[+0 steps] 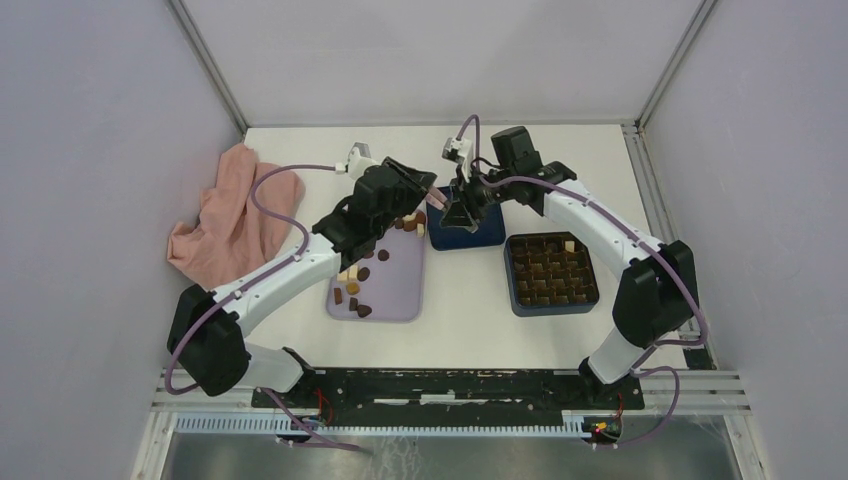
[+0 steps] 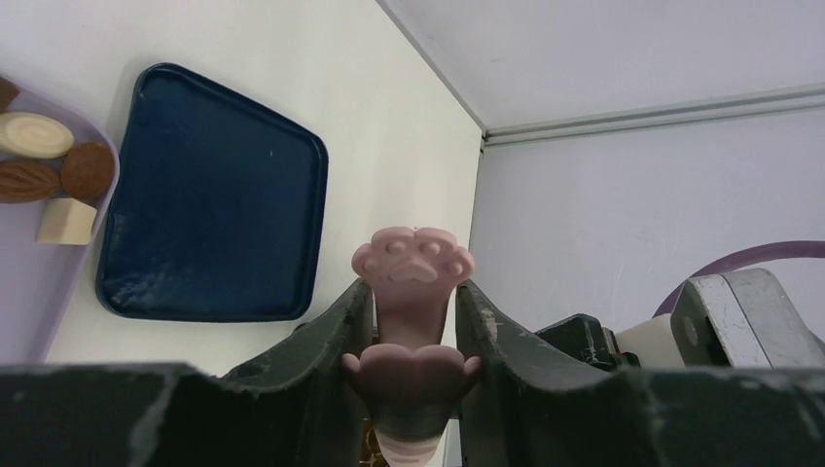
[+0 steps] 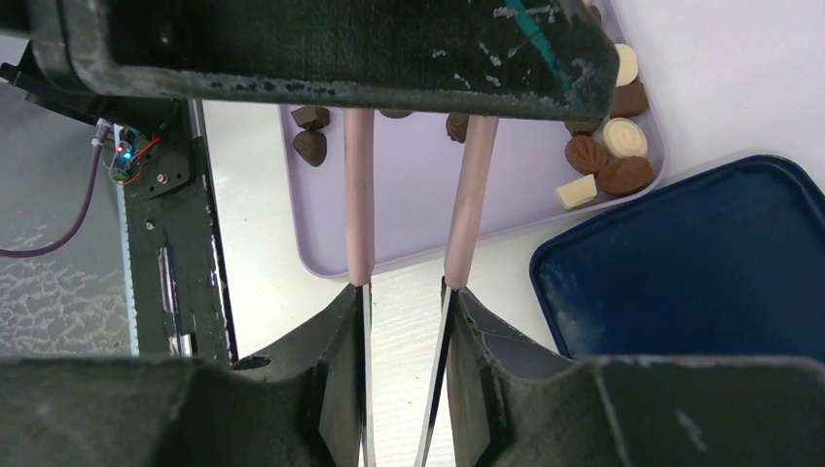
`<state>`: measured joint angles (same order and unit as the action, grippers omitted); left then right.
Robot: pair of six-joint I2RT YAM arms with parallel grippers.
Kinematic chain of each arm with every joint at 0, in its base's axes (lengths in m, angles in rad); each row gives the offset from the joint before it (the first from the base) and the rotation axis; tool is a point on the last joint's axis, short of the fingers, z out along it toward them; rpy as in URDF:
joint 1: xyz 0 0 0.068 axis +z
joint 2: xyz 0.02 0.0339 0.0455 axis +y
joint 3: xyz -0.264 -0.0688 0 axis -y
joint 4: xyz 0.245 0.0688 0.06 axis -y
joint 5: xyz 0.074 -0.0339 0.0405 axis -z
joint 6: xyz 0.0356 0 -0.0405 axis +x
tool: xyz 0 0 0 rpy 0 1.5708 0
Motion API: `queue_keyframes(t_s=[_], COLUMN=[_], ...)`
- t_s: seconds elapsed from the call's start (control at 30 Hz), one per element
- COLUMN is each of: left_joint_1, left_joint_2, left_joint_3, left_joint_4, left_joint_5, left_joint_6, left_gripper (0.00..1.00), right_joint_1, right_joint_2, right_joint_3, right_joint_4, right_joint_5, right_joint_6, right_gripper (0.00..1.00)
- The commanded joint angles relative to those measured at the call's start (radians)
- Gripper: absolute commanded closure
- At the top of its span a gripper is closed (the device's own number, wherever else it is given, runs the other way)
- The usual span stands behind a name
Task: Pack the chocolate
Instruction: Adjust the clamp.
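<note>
The chocolate (image 1: 358, 285) lies as several brown and cream pieces on a lilac tray (image 1: 395, 300); some of it shows in the left wrist view (image 2: 58, 165) and the right wrist view (image 3: 608, 156). One cream piece (image 1: 569, 246) sits in the gridded dark blue box (image 1: 551, 272). A pair of pink paw-tipped tongs (image 2: 412, 263) spans between both grippers. My left gripper (image 2: 413, 287) is shut on the paw tips. My right gripper (image 3: 404, 287) is shut on the tongs' metal handle end, and the two pink arms (image 3: 358, 195) run out under the left gripper (image 1: 428, 193).
A flat dark blue lid (image 1: 465, 232) lies below the two grippers, between tray and box. A crumpled pink cloth (image 1: 235, 215) sits at the far left. Grey walls close in the white table on three sides.
</note>
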<state>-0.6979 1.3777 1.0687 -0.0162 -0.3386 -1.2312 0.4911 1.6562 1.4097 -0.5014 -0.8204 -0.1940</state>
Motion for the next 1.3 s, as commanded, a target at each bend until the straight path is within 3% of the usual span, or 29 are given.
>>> queue_keyframes(t_s=[0.0,0.1,0.23,0.53,0.93,1.0,1.13,1.27], left_joint_1=[-0.005,-0.004,-0.004,-0.003,-0.004,-0.003,-0.004,-0.003], left_joint_2=[-0.004,-0.024,-0.052,-0.060,-0.059,-0.064,-0.083,-0.114], left_joint_3=[0.034,0.017,-0.013,-0.007,-0.009,-0.009,-0.007,0.010], left_joint_4=[-0.036,-0.059,-0.061,-0.076,-0.080,-0.083,-0.098,-0.168], left_joint_5=[-0.036,-0.050,-0.063,-0.062,-0.066,-0.071,-0.086,-0.117], left_joint_6=[-0.108,-0.185,-0.257,-0.285,-0.278,-0.266,-0.225,-0.152], left_gripper=[0.86,0.94,0.97,0.98,0.95,0.80,0.39,0.20], right_joint_1=[0.006,0.006,0.006,0.005,0.018,0.018,0.018,0.012], right_joint_2=[-0.003,-0.020,-0.056,-0.045,-0.036,-0.036,-0.035,-0.030], right_joint_3=[0.040,-0.013,-0.104,-0.120,-0.124,-0.123,-0.120,-0.113], right_joint_4=[0.088,0.153,0.297,0.402,0.419,0.413,0.409,0.402], right_joint_5=[-0.086,-0.141,-0.174,-0.178,-0.173,-0.165,-0.164,-0.161], right_joint_6=[0.046,0.084,0.164,0.246,0.262,0.257,0.257,0.254], right_gripper=[0.62,0.57,0.46,0.46,0.67,0.68,0.69,0.69])
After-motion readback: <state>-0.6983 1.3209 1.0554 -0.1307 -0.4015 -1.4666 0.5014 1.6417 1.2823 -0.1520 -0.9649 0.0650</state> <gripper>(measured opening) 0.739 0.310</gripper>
